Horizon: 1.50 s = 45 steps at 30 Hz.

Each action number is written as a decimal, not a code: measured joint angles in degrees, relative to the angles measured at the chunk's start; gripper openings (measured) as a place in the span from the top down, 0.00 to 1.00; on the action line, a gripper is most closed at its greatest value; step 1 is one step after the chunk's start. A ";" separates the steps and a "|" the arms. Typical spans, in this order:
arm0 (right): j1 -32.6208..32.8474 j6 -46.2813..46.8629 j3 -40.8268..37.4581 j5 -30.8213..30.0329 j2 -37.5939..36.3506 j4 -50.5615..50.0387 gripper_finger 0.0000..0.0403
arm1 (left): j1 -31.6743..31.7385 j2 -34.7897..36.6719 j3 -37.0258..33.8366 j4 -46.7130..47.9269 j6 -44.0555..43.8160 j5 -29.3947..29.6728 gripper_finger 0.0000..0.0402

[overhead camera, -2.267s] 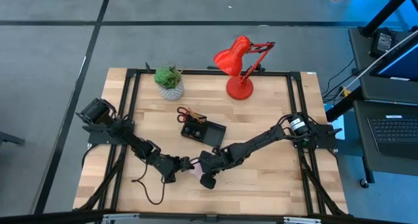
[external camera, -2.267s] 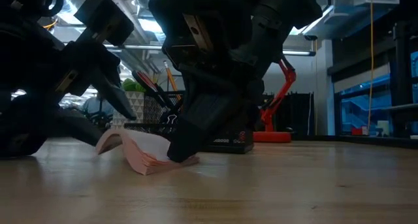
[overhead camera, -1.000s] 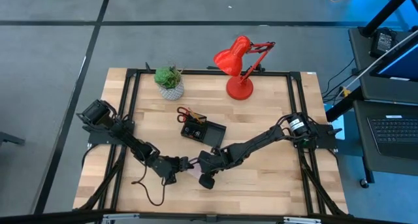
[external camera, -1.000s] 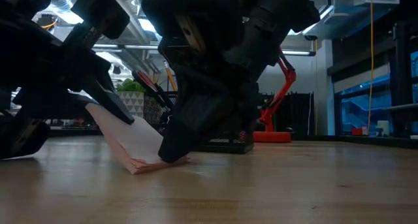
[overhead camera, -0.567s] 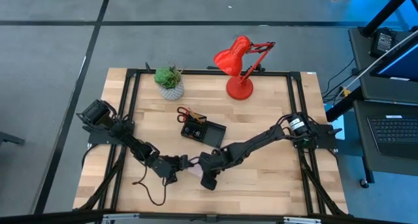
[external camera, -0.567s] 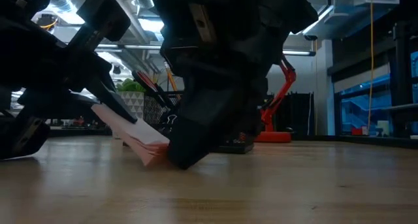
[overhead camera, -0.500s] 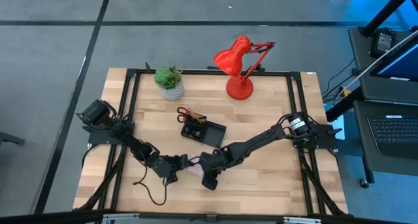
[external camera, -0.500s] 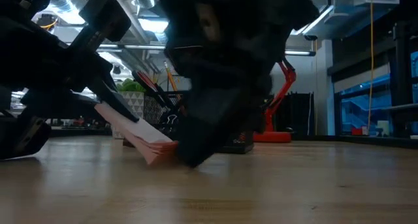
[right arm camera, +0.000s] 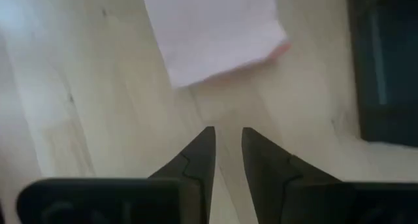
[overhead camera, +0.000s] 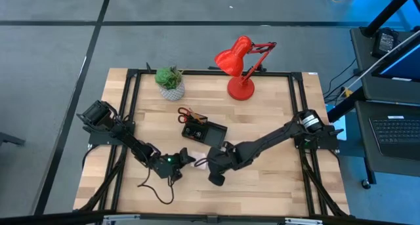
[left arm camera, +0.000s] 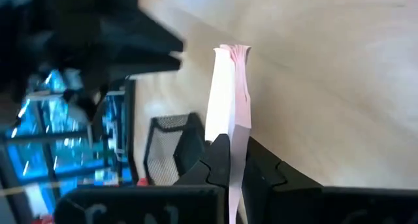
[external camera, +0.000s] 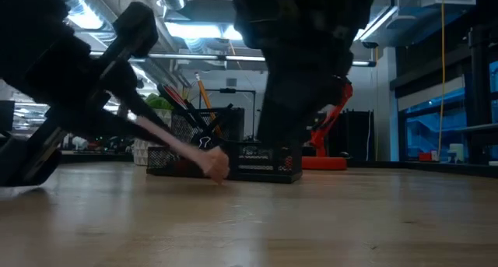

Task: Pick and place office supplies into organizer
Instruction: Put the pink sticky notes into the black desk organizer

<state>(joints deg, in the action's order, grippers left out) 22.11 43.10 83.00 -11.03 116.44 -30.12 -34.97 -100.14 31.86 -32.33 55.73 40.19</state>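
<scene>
The pink sticky-note pad (left arm camera: 226, 87) sticks out ahead of my left gripper (left arm camera: 232, 160), which is shut on it near the table's front middle (overhead camera: 186, 158). In the low view the pad (external camera: 187, 152) slants down toward the wood. My right gripper (right arm camera: 227, 138) stands just right of it (overhead camera: 211, 166), above the table. It is open by a narrow gap with bare wood between its fingers, and the pad (right arm camera: 212, 34) lies ahead of them. The black organizer (overhead camera: 205, 131) stands behind, with red-handled scissors (overhead camera: 185, 113), pens and a pencil (external camera: 201, 92) sticking up from it. My left gripper pinches the pad between its two fingers at the pad's near edge (left arm camera: 232, 138), with several sheets between them. The fingers come slanting down from the table's left. The pad slopes down ahead of them. Whether its free end (external camera: 216, 169) touches the wood, I cannot tell.
A potted green plant (overhead camera: 170, 81) and a red desk lamp (overhead camera: 240, 66) stand along the far edge. A black cable (overhead camera: 152, 185) loops on the wood near the left arm. Bare wood lies along the near edge and on the right half.
My right gripper has come off the pad's low end, rising and drawing back toward the table's right. My left gripper has lifted the pad a little. The pad's low end has slid along and now hangs less steeply from the left fingers.
</scene>
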 joint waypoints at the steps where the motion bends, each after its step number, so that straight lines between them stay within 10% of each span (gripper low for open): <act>1: 0.03 0.09 0.00 0.02 0.00 -0.60 0.80 | 0.04 -0.02 0.36 0.00 -0.74 0.86 0.98; 16: 2.67 0.94 0.00 -9.57 -0.03 -19.42 0.80 | 3.48 -0.14 12.66 10.74 -16.64 17.05 0.98; 32: 9.55 27.39 0.02 -13.24 -0.07 -49.26 0.80 | 7.02 -13.90 32.08 29.58 -30.81 28.03 0.98; 45: 16.79 37.64 0.07 -14.91 -0.09 -51.08 0.80 | 8.25 -16.50 39.39 42.36 -43.41 32.74 0.98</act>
<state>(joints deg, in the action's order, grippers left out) 38.90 80.74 83.07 -25.93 116.36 -81.19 -26.73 -116.64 71.25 10.03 12.32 72.93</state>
